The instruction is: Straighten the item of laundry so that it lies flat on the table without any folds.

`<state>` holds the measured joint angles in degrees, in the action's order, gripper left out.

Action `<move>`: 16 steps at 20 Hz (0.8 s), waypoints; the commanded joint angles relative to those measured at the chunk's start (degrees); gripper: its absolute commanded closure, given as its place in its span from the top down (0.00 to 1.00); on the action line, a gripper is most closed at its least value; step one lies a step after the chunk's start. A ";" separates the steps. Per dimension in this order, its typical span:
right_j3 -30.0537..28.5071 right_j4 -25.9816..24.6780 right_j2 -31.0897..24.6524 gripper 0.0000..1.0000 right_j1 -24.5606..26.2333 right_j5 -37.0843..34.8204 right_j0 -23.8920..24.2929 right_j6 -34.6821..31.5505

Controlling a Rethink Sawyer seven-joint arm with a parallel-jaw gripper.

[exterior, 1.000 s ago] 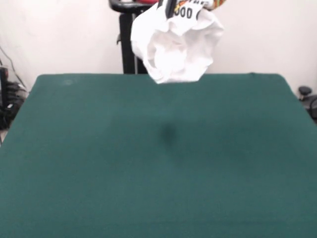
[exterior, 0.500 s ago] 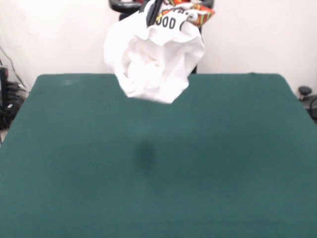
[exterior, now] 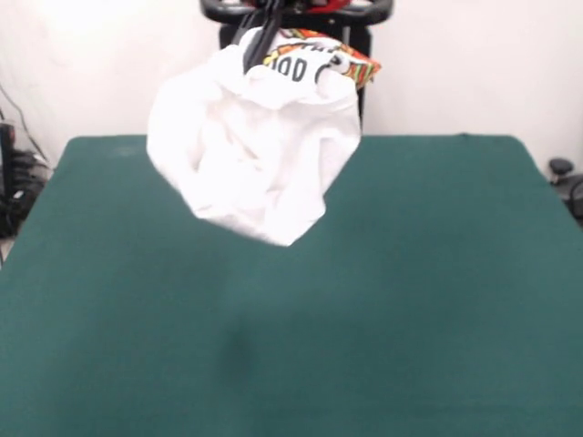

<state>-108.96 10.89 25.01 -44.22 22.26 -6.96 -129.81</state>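
Front view
Gripper [exterior: 260,38]: only its dark fingers show at the top edge, closed on the upper fold of the item of laundry [exterior: 255,159].
Item of laundry: hangs bunched in the air, clear of the table [exterior: 437,300]; printed part with black letters sits at its top.
Table: a faint dark shadow lies below the cloth.

Lab, green felt table [exterior: 437,300], bare wall [exterior: 474,64]

Gripper [exterior: 258,41] mostly behind bunched garment [exterior: 250,155]
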 commanded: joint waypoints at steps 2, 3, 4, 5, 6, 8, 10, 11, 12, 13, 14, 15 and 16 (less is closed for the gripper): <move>-5.97 -3.07 -16.28 0.00 -0.25 10.25 5.45 -25.76; -5.93 -3.75 -17.32 0.00 0.05 12.03 6.08 -26.98; -5.76 -3.26 -17.42 0.00 0.95 14.50 5.87 -28.07; -5.49 -2.38 -16.99 0.00 1.80 16.36 5.30 -28.09; -5.20 -1.12 -16.32 0.00 2.92 18.41 4.51 -28.00; -4.81 2.58 -14.33 0.00 5.62 24.15 2.30 -27.91; -4.73 6.91 -12.34 0.00 7.93 29.06 -0.10 -27.50; -4.85 8.45 -11.74 0.00 8.68 30.87 -0.88 -27.57; -4.99 10.07 -11.13 0.00 9.32 31.81 -1.75 -27.01; -5.05 10.88 -10.40 0.00 9.69 32.59 -2.34 -26.13; -5.03 12.62 -9.41 1.00 10.33 33.32 -3.37 -24.31; -4.93 12.22 -9.56 1.00 10.57 34.50 -3.17 -24.92; -4.83 11.83 -9.71 1.00 10.82 35.68 -2.97 -25.53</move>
<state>-110.74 17.49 19.07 -37.38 49.97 -6.90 -142.90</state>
